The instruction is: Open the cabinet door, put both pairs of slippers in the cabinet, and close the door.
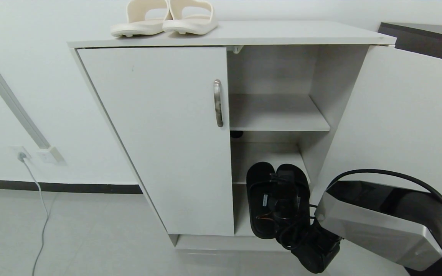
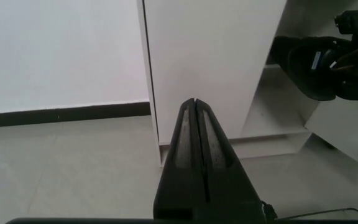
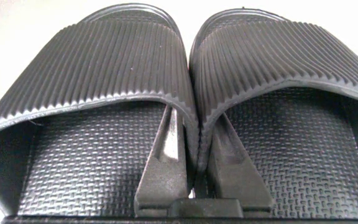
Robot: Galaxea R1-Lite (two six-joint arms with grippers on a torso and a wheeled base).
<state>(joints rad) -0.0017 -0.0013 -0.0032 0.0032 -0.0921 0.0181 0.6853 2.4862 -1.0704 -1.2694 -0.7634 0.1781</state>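
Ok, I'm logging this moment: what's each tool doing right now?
Left tool: closed, holding nothing.
Right tool: closed on the black slippers.

wall: white | baseboard: dark | floor: grey tiles | socket: low on wall

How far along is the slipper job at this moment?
Done: the right door is open. In hand: the right gripper clamps the black slippers at the opening, in front of the lower shelf, not yet released. Left: the cream slippers sit on the cabinet top, and the door needs closing. The left gripper is shut, holding nothing.
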